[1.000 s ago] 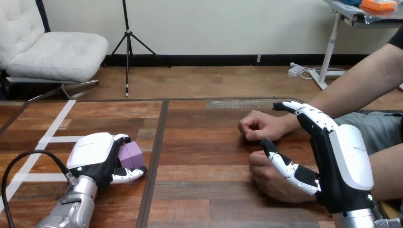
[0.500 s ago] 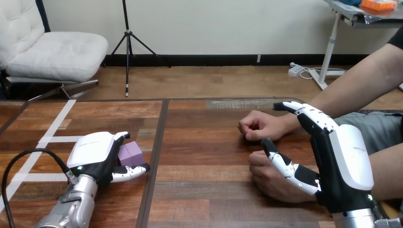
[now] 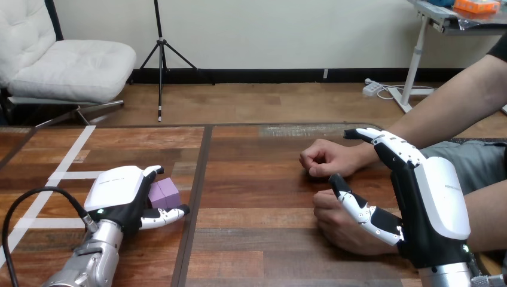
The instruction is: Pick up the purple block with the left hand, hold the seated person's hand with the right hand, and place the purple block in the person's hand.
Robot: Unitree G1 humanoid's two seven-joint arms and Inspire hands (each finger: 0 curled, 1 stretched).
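Purple block sits on desk, left side, inside left hand; fingers and thumb open round it, apparently not lifted. Right hand spread wide, gripping nothing, just over person's near hand. Block lies well left of that hand.

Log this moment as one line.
left hand: open round purple block, at left of table | right hand: open, thumb over person's nearer hand, not gripping | handover: not yet done

White tape strips cross the left part of the wooden table.
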